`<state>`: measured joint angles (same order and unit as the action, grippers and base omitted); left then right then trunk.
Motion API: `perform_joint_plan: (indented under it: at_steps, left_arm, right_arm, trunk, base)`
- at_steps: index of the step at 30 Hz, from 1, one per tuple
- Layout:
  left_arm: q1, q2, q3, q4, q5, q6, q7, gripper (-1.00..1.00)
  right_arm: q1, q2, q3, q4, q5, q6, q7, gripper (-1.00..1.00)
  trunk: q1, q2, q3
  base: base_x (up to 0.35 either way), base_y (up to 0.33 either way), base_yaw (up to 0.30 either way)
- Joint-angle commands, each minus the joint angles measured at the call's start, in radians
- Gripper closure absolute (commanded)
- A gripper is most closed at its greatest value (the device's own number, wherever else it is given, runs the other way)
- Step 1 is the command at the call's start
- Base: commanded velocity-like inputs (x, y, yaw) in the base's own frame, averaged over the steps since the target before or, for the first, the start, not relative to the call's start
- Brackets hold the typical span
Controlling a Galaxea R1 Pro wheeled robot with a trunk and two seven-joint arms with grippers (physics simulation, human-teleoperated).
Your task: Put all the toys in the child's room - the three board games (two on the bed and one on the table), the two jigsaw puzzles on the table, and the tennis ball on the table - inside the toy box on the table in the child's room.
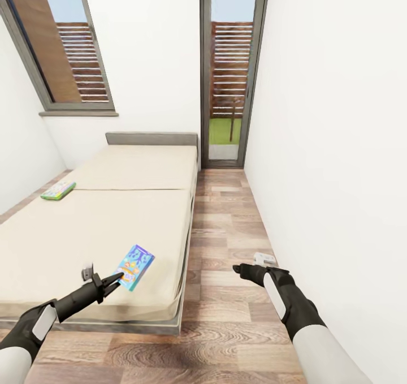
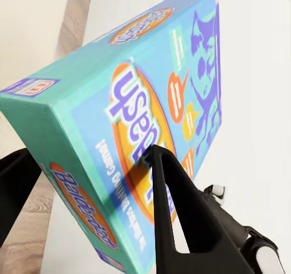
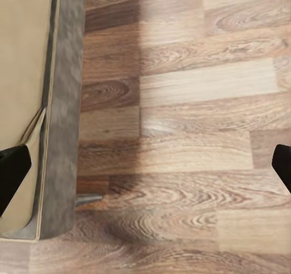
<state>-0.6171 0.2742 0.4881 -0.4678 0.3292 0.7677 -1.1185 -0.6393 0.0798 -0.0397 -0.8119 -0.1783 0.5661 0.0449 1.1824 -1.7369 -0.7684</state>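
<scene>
Head view showed the left gripper [image 1: 116,278] closed on the blue cartoon board game [image 1: 135,266], tilted just above the bed [image 1: 85,231], ready for carrying. A pale green board game [image 1: 58,190] lay farther up. The right gripper [image 3: 145,165] hung wide open, empty, over the wood floor [image 1: 226,225].

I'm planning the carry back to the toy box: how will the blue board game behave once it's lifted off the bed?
The blue board game looks like a thin, rigid box, so it should stay stiff rather than sag. The left gripper pinches it at one end, so the far end may droop or pivot. Its glossy printed faces could slip between the fingers.
</scene>
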Motion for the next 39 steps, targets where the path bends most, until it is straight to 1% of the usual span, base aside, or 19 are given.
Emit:
perform_joint_plan:
  at_steps: [1,6,7,12,17,21,29,39]
  left_arm:
    - [0.000,0.000,0.002,0.000,0.001,-0.003,-0.003,1.00]
    - [0.004,0.002,0.001,0.001,-0.004,-0.022,0.006,1.00]
    - [0.005,0.003,0.001,0.001,-0.009,-0.023,0.007,1.00]
    - [0.006,-0.001,0.001,0.001,-0.031,-0.025,0.009,1.00]
    - [0.006,-0.006,0.003,0.000,-0.037,-0.025,0.012,1.00]
    - [0.007,-0.007,0.001,0.000,-0.038,-0.025,0.014,1.00]
    - [0.007,-0.003,0.001,0.000,-0.038,-0.025,0.014,1.00]
    - [0.007,-0.005,0.000,0.000,-0.039,-0.027,0.016,1.00]
  right_arm:
    - [0.000,0.001,-0.003,-0.001,0.001,0.000,0.004,-1.00]
    - [0.000,0.002,0.001,-0.001,0.003,-0.033,0.001,-1.00]
    - [0.000,0.003,0.002,-0.001,0.003,-0.040,0.000,-1.00]
    - [0.000,0.012,0.002,-0.002,0.003,-0.050,-0.002,-1.00]
    - [0.000,0.010,-0.003,-0.002,0.002,-0.053,-0.002,-1.00]
    - [0.000,0.007,-0.005,-0.001,0.003,-0.054,-0.003,-1.00]
    - [0.000,0.012,-0.001,-0.001,0.006,-0.054,-0.003,-1.00]
    - [0.000,0.012,-0.001,-0.001,0.011,-0.054,-0.004,-1.00]
  trunk:
    - [-0.004,0.007,0.002]
    - [-0.023,0.042,0.018]
    - [-0.027,0.049,0.021]
    - [-0.046,0.084,0.037]
    - [-0.065,0.119,0.052]
    - [-0.081,0.147,0.065]
    - [-0.111,0.203,0.090]
    - [-0.150,0.273,0.121]
  base:
    - [0.000,0.000,0.000]
    - [0.000,0.000,0.000]
    - [0.000,0.000,0.000]
    - [0.000,0.000,0.000]
    - [0.000,0.000,0.000]
    - [0.000,0.000,0.000]
    - [0.000,0.000,0.000]
    - [0.000,0.000,0.000]
